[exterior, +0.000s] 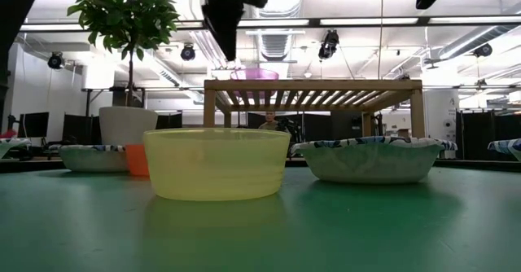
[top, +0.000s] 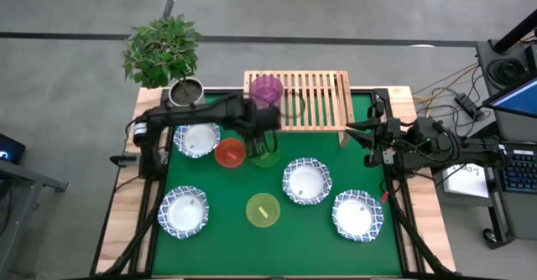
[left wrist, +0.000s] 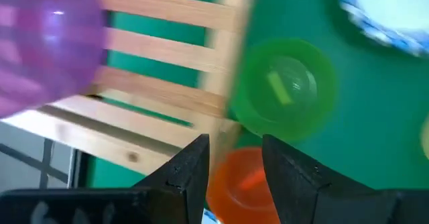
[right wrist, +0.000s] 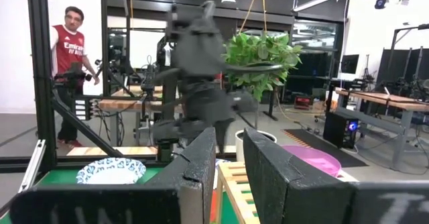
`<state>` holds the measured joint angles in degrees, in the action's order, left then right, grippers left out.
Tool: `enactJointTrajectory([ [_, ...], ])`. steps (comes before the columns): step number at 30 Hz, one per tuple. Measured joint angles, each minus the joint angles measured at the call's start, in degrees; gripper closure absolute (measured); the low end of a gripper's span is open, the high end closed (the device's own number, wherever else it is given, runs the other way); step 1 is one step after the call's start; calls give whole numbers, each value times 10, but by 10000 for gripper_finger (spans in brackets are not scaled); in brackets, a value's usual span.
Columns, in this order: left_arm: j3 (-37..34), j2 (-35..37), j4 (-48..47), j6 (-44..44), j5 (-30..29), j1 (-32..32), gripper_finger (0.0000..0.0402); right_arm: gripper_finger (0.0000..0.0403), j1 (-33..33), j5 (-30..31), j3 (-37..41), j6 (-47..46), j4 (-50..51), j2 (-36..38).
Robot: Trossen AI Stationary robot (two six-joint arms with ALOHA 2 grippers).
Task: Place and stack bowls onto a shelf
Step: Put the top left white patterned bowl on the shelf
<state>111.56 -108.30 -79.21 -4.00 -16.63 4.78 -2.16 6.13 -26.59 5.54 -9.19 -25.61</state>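
from the high view i see my left gripper (top: 267, 129) held over the table just in front of the shelf (top: 323, 102), above the green bowl (top: 265, 155) and beside the red bowl (top: 229, 153). in the left wrist view its fingers (left wrist: 190, 174) stand a little apart with nothing between them. the purple bowl (top: 267, 88) sits on the shelf's slatted top at its left end. the right gripper (top: 367, 139) waits at the table's right edge near the shelf's right leg, fingers (right wrist: 194, 163) slightly parted around empty air. the yellow-green bowl (top: 263, 210) rests mid-table toward the front. four white bowls with blue rims lie on the green mat: one by the left arm (top: 197, 139), one front left (top: 183, 210), one right of centre (top: 306, 181), one front right (top: 357, 215). a potted plant (top: 165, 55) stands at the back-left corner. in the right wrist view a person (right wrist: 69, 63) stands in the room beyond.
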Motion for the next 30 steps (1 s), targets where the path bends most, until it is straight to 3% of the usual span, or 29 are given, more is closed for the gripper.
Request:
enactJointTrajectory([
  [6, -64, 31, -3, -4, 29, -66, 281, 335, 0, 0, 0, -3, 0, 0],
  [20, -393, 249, 159, -205, 27, -151, 281, 335, 0, 0, 0, -5, 0, 0],
  [30, -562, 351, 169, -267, 25, -172, 281, 335, 0, 0, 0, -5, 0, 0],
])
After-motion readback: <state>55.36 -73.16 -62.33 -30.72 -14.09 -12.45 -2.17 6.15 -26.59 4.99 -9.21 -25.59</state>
